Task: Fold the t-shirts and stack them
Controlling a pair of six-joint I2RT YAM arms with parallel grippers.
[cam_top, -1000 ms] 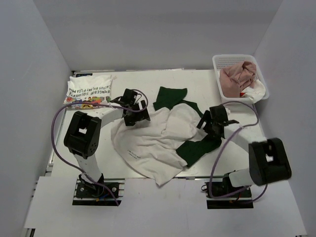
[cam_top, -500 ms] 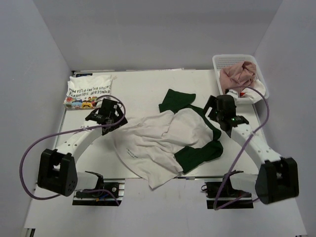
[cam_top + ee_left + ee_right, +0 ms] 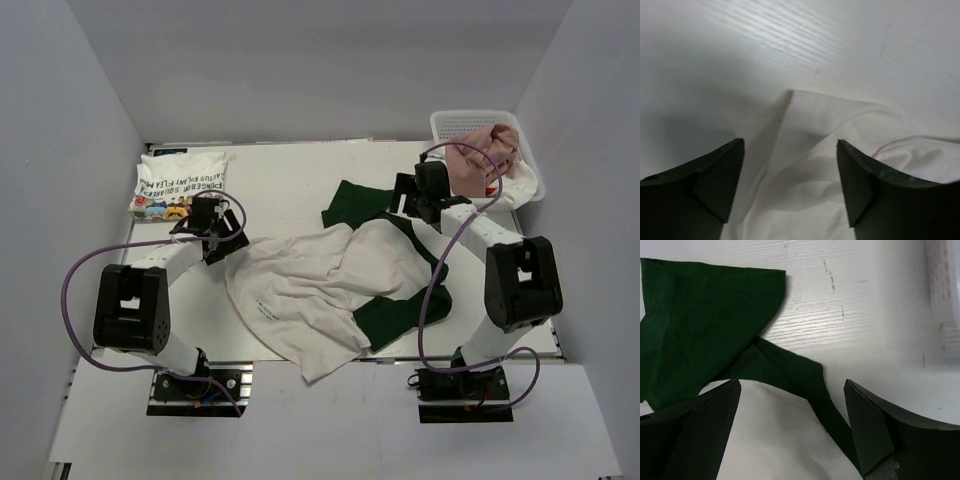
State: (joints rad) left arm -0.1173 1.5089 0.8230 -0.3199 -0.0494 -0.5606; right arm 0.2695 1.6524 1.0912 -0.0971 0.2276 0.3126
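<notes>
White t-shirt with dark green sleeves (image 3: 320,285), unfolded and rumpled, spread across the middle of the table (image 3: 290,165), its nearest tip reaching the near edge. One green sleeve flat at the far side, more green cloth bunched at the near right. From the left wrist camera, a white corner of the shirt (image 3: 825,170) lying creased on bare tabletop, soft folds behind it. From the right wrist camera, the far green sleeve (image 3: 700,320) flat on the wood grain, a green band curving below it along white cloth. Folded t-shirt with cartoon figures (image 3: 180,186) at the far left corner, well apart from the rumpled one, lettering and coloured figures facing up. Dusty pink t-shirt (image 3: 482,152) heaped in the white lattice basket (image 3: 470,119) at the far right corner, with a white t-shirt showing a bit of red (image 3: 517,186) bulging over the basket's near rim. Left gripper (image 3: 226,243) low over the rumpled shirt's left corner, dark fingers (image 3: 710,185) spread wide to either side of that corner, pinching nothing. Right gripper (image 3: 398,203) low by the far green sleeve, jaws likewise wide apart and empty, green and white cloth lying below between them.
</notes>
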